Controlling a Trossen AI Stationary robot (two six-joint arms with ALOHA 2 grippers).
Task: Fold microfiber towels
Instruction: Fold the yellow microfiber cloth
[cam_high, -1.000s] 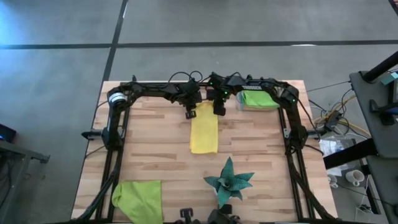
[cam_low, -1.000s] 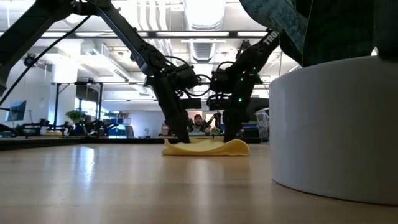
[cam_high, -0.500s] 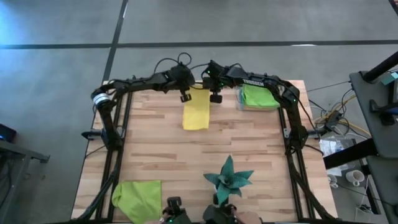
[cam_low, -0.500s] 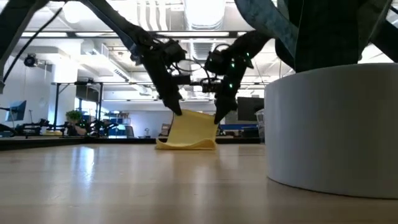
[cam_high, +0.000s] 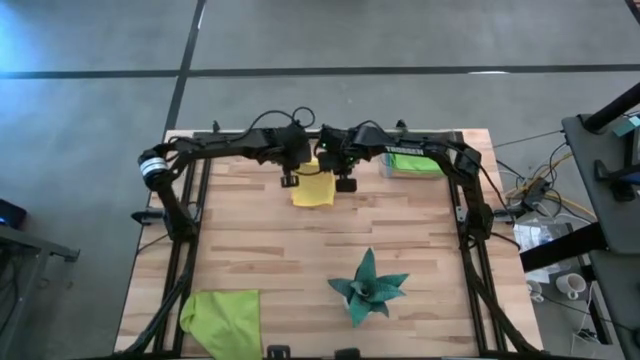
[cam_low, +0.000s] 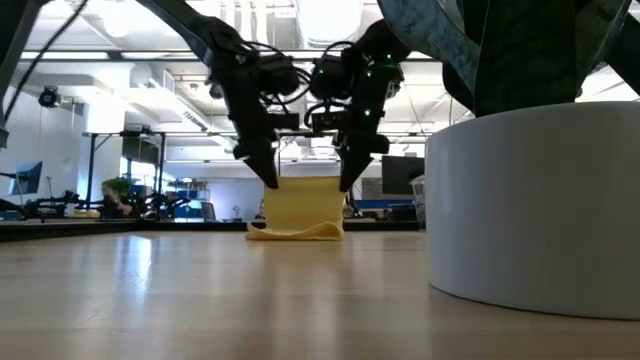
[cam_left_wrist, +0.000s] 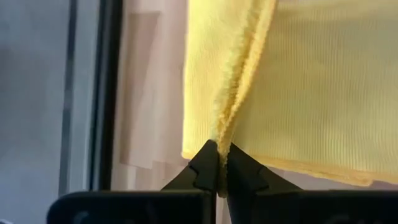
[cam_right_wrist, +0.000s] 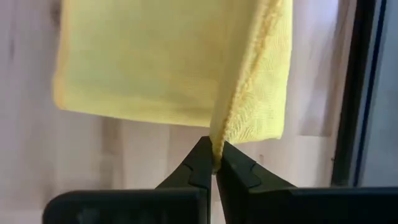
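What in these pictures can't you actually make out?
- High view: the green towel at the far right corner is partly under the right arm, so its fold or stacking is unclear.
- High view: the lime towel is cut off by the bottom edge.
- Low view: the white container hides the table's right side.

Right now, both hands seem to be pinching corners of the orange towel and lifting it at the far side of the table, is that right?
Not quite: the towel is yellow, not orange. The high view shows the left hand and right hand each shut on a corner of the yellow towel, lifting it at the far side of the table.
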